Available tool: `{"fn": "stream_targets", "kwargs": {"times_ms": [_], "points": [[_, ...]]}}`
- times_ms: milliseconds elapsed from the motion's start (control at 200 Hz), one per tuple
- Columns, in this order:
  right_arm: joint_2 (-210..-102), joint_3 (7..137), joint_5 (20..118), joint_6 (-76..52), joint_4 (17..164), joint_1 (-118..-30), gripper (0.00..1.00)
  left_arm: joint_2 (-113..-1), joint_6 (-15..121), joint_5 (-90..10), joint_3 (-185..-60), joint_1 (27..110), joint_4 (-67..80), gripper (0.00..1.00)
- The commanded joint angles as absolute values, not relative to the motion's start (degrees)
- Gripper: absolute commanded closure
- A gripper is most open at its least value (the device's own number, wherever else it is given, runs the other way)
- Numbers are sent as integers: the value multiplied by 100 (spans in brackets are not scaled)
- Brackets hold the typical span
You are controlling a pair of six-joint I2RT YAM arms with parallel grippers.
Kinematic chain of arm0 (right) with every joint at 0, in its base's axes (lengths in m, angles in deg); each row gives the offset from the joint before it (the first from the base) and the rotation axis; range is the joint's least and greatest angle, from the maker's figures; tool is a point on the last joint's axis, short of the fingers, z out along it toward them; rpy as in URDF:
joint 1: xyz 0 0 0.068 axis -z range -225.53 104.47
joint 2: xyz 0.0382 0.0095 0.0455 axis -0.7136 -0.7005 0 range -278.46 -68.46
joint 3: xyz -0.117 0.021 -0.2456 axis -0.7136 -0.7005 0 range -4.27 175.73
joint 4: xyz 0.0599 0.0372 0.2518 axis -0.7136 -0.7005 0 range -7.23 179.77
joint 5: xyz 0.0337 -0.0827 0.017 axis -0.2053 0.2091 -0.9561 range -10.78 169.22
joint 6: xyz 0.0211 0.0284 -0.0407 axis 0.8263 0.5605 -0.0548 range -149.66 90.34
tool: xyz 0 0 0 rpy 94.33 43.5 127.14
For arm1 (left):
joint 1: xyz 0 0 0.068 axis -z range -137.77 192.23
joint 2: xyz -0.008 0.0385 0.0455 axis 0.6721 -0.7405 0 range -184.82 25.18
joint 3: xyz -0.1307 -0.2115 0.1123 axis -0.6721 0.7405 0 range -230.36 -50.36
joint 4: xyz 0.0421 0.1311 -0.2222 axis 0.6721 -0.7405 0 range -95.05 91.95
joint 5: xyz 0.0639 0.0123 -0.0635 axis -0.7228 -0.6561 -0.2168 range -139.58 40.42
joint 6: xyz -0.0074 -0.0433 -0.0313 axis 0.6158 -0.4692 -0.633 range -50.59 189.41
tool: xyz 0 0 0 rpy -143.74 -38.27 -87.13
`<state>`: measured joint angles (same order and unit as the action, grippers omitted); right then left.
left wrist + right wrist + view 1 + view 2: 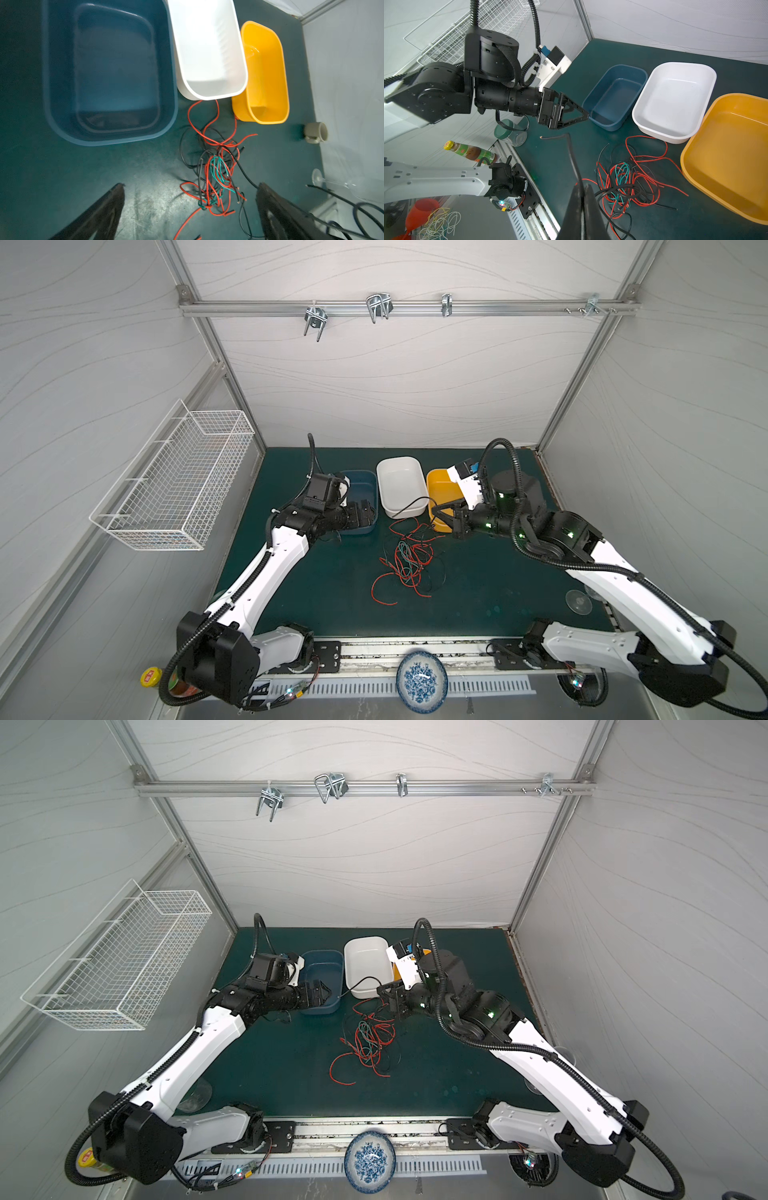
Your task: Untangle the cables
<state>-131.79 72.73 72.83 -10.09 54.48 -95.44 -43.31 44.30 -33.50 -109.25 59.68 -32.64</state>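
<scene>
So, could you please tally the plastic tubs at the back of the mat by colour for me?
Blue tub: 1
White tub: 1
Yellow tub: 1
Total: 3

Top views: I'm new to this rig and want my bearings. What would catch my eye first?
A tangle of red, black and teal cables lies on the green mat, in front of a blue tub, a white tub and a yellow tub. The right gripper is shut on one black cable held above the mat, while the left gripper hangs open at the blue tub's near end.
</scene>
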Motion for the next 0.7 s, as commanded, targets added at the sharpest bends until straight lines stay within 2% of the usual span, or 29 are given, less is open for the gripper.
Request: {"fn": "stream_targets", "kwargs": {"times_ms": [0,110,245,455,695], "points": [[-13306,7478,7118,-976,5514,-9591,100,-3771,3721,-2460,-10411,5998,-2677,0],[-13520,7683,7218,-901,5412,-9581,100,-3175,3110,-2172,-9706,6160,-1906,1],[-13724,7810,7392,-830,5340,-9578,100,-2798,2863,-2486,-9428,6752,-1588,0],[-13908,7840,7334,-690,5351,-9538,100,-2798,2531,-3096,-9212,7865,-964,1],[-13938,7842,7310,-614,5367,-9545,100,-2957,2273,-3786,-9127,8566,-479,2]]}}
